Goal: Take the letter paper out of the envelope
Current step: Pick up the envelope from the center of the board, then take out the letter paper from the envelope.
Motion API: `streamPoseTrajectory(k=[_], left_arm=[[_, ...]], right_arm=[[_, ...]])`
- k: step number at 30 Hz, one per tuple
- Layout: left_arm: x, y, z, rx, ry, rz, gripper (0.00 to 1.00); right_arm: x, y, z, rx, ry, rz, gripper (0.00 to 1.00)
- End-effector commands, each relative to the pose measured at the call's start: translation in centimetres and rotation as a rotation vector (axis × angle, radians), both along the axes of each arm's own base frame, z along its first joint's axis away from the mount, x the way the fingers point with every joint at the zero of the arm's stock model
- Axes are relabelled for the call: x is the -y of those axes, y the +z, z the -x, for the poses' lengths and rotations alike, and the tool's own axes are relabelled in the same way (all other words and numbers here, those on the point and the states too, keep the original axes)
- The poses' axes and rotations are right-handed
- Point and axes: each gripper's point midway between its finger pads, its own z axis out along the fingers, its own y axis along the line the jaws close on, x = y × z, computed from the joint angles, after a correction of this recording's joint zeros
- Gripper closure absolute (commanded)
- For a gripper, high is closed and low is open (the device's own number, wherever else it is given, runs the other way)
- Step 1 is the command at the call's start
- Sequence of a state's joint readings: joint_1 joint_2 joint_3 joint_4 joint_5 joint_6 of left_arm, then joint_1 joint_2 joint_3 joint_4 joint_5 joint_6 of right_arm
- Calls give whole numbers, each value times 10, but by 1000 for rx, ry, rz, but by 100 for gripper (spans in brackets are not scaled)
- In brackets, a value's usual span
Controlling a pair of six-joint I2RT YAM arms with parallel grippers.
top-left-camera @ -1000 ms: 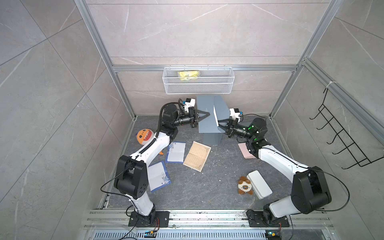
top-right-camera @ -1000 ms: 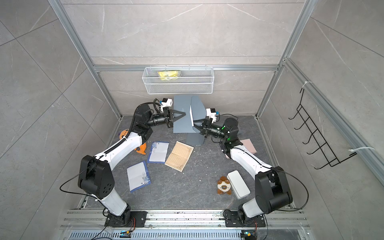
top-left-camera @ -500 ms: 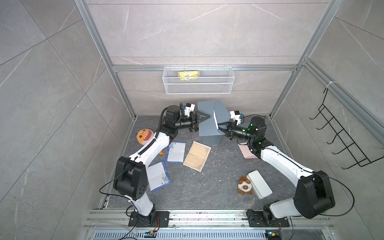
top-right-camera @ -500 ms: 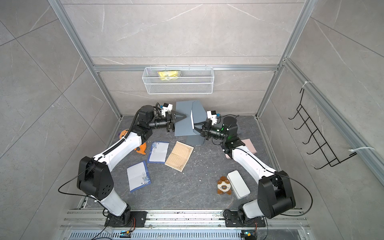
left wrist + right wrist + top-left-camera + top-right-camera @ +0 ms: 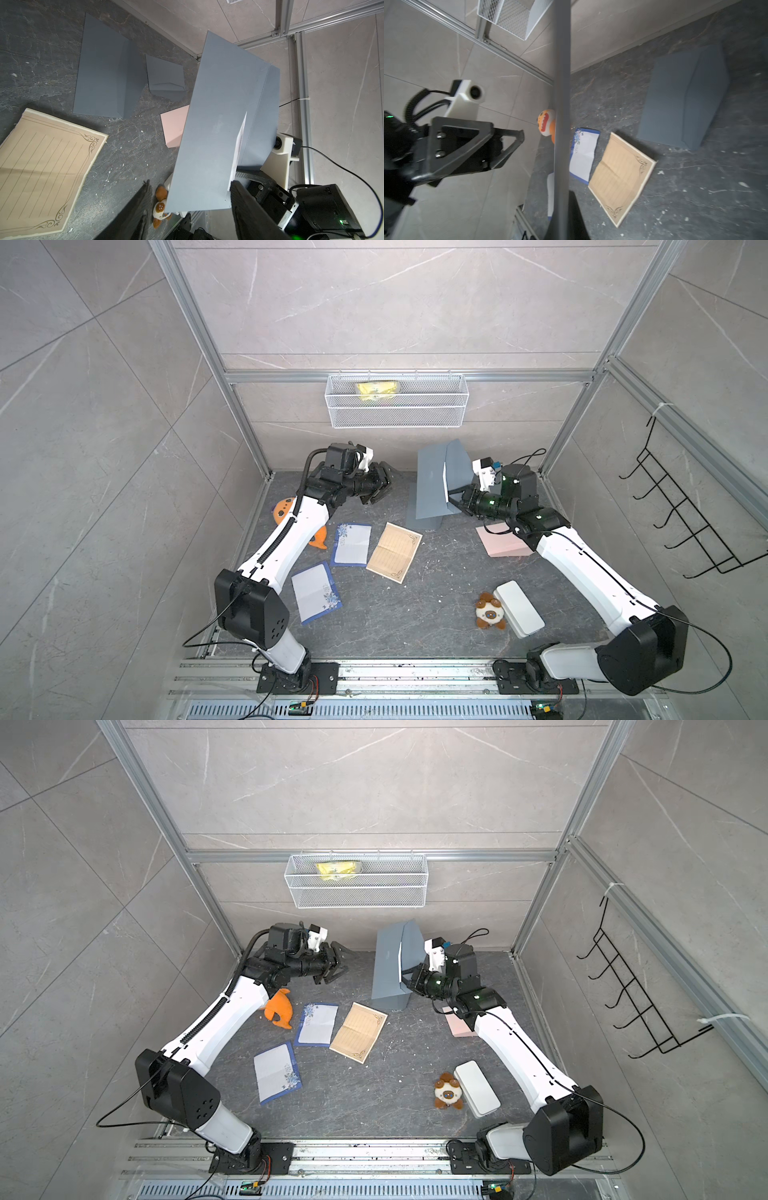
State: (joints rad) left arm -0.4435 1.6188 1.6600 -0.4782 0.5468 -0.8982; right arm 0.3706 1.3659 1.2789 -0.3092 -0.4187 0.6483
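mostly hidden, the letter paper (image 5: pixel 239 143) shows only an edge inside the envelope (image 5: pixel 218 104).

Brown plush (image 5: pixel 489 612) lies just beside white case (image 5: pixel 519 609).

Both top views hang high at the front of the cell, tilted down toward the back wall, so each catches the whole floor (image 5: pixel 415 614), both arms and the wire basket (image 5: pixel 397 406). They're near-identical shots, just nudged sideways. Left wrist cam looks across at the grey envelope (image 5: pixel 218 124) from close up, with the right wrist camera (image 5: pixel 284 143) behind it. Right wrist cam stares back, envelope edge-on right at the lens, left wrist camera (image 5: pixel 471 93) beyond. Both wrist views share the tan lined sheet (image 5: pixel 45 162) and the flat envelope (image 5: pixel 104 76).
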Motion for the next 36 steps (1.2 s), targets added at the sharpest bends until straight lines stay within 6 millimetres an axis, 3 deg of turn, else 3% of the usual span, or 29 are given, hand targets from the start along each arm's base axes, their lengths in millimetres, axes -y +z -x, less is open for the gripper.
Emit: streamPoseTrajectory(k=[1,9,15,21,26,31,36], left_arm=[[10,12,11,21,-26,-60,39],[32,26,17,26,-52,-110,45],[48,25,21,-6,-63,-109,57],[67,21,29,-32,-80,-127,58],[73,7,29,-80,-69,-153,57],[76,6,29,-82,-61,-175,58],[73,-3,30,-104,-57,-216,65]], right_arm=[[17,-5,2,101,-28,255,100],[18,-6,-3,212,-42,381,100],[8,-8,-2,275,-19,445,100],[-3,-8,1,304,10,469,100],[-11,-9,4,315,32,501,100],[-16,-12,8,326,36,540,100],[-20,-12,11,345,40,575,100]])
